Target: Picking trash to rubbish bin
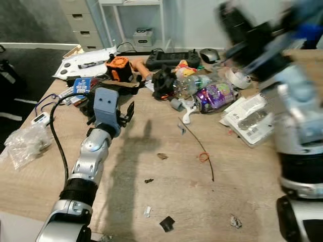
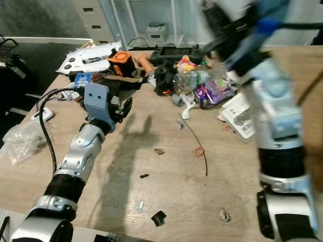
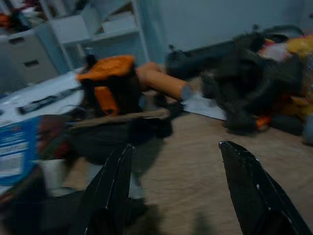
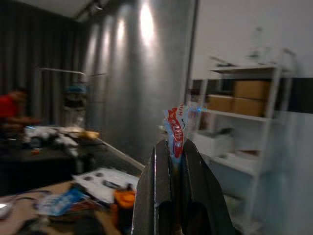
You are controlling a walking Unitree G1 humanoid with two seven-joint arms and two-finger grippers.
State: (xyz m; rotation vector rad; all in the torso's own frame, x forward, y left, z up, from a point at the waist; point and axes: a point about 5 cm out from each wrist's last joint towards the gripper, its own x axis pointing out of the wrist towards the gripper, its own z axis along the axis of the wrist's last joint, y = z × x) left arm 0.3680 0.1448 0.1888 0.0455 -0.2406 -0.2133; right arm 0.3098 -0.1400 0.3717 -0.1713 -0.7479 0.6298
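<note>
Red-white wrapper (image 4: 176, 131) pinched between right gripper (image 4: 172, 161) jaws.

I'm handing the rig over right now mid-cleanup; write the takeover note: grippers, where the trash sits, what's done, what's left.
Right gripper: raised high over the table, shut on a red-and-white wrapper.
Left gripper: open, low over the table, pointed at the orange-and-black item.
Trash left: purple wrapper and clear plastic bottle in the far pile; dark scrap and orange rubber band on the near wood.
Done: one wrapper lifted. Left: bin it, then the rest. No bin in sight.
</note>
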